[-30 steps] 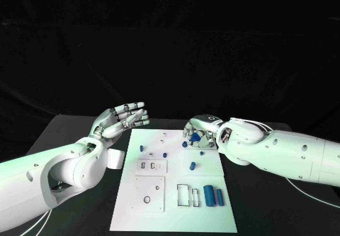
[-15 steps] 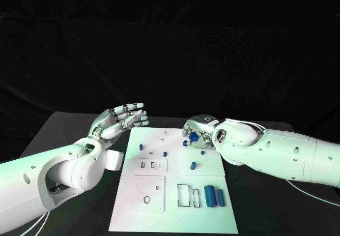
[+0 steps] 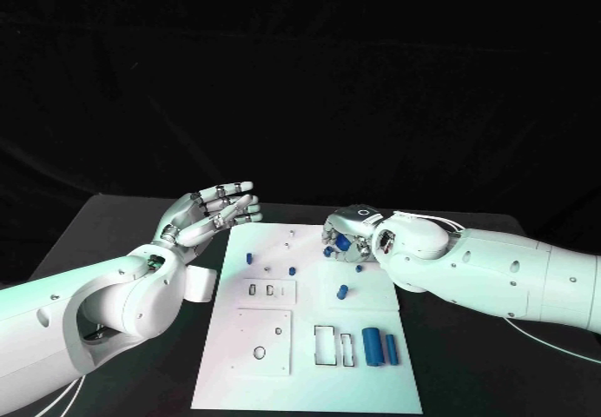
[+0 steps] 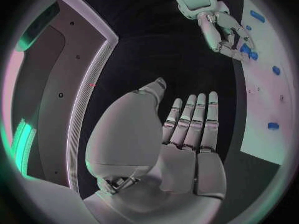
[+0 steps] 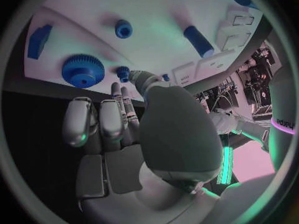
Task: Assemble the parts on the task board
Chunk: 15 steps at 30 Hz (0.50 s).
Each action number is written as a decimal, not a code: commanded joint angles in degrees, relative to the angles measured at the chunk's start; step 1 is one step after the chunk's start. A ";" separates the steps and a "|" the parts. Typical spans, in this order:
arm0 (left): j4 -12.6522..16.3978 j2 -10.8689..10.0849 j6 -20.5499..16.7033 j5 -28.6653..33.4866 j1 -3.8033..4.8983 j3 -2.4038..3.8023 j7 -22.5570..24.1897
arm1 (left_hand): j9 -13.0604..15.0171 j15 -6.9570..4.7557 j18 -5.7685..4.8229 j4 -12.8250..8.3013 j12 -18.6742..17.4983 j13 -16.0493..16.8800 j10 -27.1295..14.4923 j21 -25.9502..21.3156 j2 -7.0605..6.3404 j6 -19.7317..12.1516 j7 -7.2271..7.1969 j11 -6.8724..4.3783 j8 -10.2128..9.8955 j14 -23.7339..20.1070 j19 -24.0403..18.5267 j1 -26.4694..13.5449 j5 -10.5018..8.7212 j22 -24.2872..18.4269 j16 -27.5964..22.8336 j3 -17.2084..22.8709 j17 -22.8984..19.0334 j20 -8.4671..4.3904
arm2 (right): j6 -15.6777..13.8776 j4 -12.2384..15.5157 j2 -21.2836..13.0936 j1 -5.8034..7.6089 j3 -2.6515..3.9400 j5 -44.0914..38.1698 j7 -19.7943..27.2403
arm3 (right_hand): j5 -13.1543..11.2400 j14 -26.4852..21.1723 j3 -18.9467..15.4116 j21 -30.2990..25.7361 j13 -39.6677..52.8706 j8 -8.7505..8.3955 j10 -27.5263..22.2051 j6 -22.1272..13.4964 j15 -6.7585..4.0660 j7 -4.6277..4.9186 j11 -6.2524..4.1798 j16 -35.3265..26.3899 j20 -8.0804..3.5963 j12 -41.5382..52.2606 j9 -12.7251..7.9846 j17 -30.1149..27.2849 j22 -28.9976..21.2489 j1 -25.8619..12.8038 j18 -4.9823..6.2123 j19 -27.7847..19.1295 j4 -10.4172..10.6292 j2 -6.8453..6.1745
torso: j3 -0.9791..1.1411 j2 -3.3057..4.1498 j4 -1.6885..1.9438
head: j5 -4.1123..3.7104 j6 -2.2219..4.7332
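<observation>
Left hand (image 3: 210, 213) spread flat, holding nothing; right hand (image 3: 351, 233) reaches for small blue part (image 3: 337, 242) over white task board (image 3: 300, 382).

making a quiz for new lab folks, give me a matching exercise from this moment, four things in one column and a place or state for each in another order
Things
1. left hand
2. right hand
3. large blue cylinder
4. blue gear

Places or states
A. lies on the task board's near right part
B. raised beside the board's far left edge, fingers straight, holding nothing
C. lies flat on the board just beyond the right hand's fingertips
D. fingers curled down over the board's far right part

Pairs: 1-B, 2-D, 3-A, 4-C
</observation>
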 commanded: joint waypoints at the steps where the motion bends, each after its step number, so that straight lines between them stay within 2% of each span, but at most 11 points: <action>1: 0.23 0.03 1.14 -0.54 0.11 0.09 0.23 | 0.02 0.14 0.60 -0.17 -0.25 -0.03 0.32 -0.10 -0.18 0.09 6.01 -0.03 0.08 0.32 0.25 0.31 -0.19 -0.09 -0.17 0.10 0.04 0.05 | 1.40 -0.14 0.20 -0.15 0.01 -1.35 -0.58 | -0.33 0.75 0.14 0.51 0.02 -0.25 -0.45 -0.29 0.48 0.22 -0.14 0.52 0.41 -0.25 0.09 0.35 0.45 -0.56 -0.62 0.20 -0.43 0.11 | -0.05 0.33 0.11 | 0.06 0.11; 4: 0.25 0.03 1.16 -0.55 0.12 0.11 0.23 | 0.02 0.14 0.60 -0.17 -0.25 -0.03 0.32 -0.10 -0.18 0.09 6.01 -0.03 0.08 0.32 0.25 0.31 -0.19 -0.09 -0.17 0.10 0.04 0.05 | 1.20 -0.24 0.29 -0.23 0.01 -1.33 -0.43 | -0.30 0.82 0.45 0.91 0.09 -0.26 -0.37 -0.24 0.48 0.22 -0.16 0.93 0.44 -0.14 0.14 0.72 1.06 -0.48 -0.72 0.48 -0.54 0.28 | -0.05 0.51 0.05 | 0.19 0.25; 15: 0.16 0.10 1.12 -0.56 0.17 0.14 0.18 | -0.14 0.19 0.59 -0.21 -0.49 -0.08 0.21 -0.14 -0.23 -0.52 6.15 0.06 -0.20 0.26 0.31 0.27 -0.19 -0.17 -0.29 0.15 0.01 0.06 | 0.76 -0.78 0.57 -0.53 0.01 -0.98 -0.10 | -0.50 0.87 3.35 1.77 0.30 0.01 0.34 0.56 0.46 0.12 -0.24 2.17 0.51 0.06 0.64 1.29 2.34 -0.94 -0.86 0.80 -0.57 0.84 | -0.10 0.92 0.19 | 0.28 0.43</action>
